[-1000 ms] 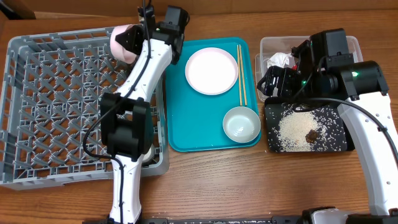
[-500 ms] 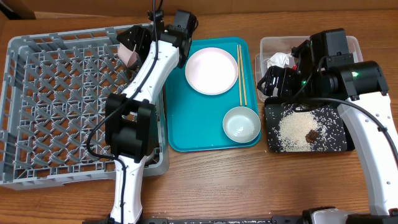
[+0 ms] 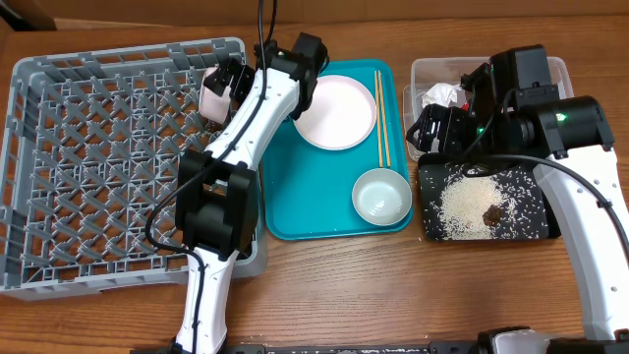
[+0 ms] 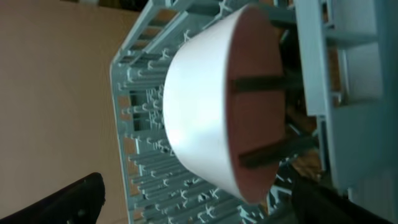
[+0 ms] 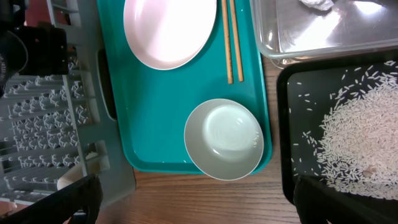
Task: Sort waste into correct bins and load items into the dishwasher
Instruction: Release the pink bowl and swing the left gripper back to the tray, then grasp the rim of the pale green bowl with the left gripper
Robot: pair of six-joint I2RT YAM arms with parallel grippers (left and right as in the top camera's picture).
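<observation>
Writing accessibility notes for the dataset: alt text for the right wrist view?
A teal tray seen from above holds a pale pink plate, wooden chopsticks beside it and an empty pale bowl. To its right are a black tray of rice and a clear tub; a grey rack is at left.

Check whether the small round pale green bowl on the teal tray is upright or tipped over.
Upright. The pale green bowl rests on the teal tray, open mouth facing up, whole rim visible.

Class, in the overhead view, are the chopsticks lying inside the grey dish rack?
No, the chopsticks lie on the teal tray beside the white plate.
</observation>
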